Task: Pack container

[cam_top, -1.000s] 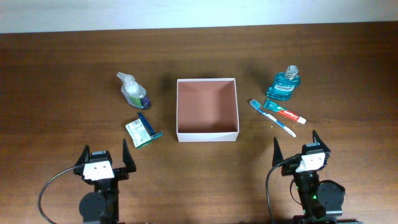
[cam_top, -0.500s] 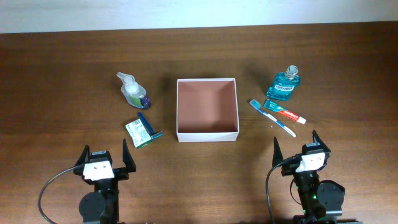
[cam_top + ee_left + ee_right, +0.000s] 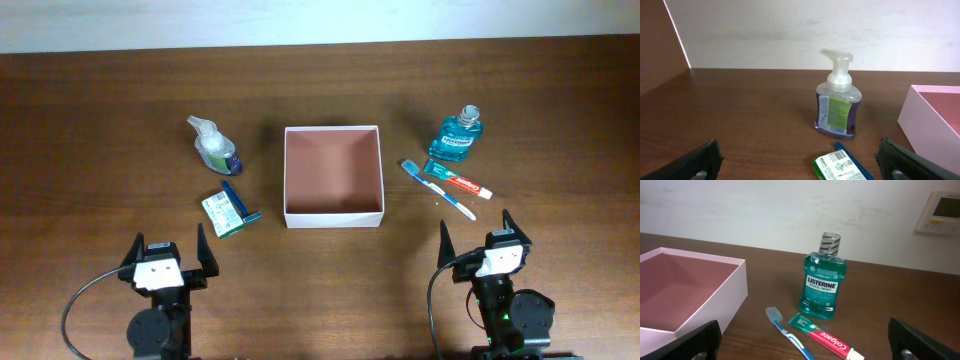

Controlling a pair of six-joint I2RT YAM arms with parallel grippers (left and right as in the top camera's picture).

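**Both claws wide open – box sits mid-worktop**

The dark wooden worktop [image 3: 100, 100] carries everything. At its centre lies the box [image 3: 333, 172], square and shallow, with white walls and a reddish-brown floor that shows bare. It touches none of the toiletries around it.

The two arms stand at the near edge, well apart from the box. The left claw [image 3: 170, 242] points toward the things left of the box. The right claw [image 3: 475, 225] points toward those on the right. Each has its jaws spread wide and holds nothing.

To the right of the box, a teal mouthwash bottle [image 3: 459, 138] stands upright. To the left, a clear pump bottle of soap [image 3: 216, 148] also stands upright, as the left wrist view shows.

Just in front of the mouthwash lies a toothpaste tube [image 3: 458, 181], flat on the worktop. A blue-and-white toothbrush [image 3: 440, 190] lies beside it on the box's side – the two run nearly parallel.

In front of the soap bottle sits a small green-and-white carton [image 3: 224, 213]. A slim blue item [image 3: 238, 198] lies right against it; what it is cannot be told.
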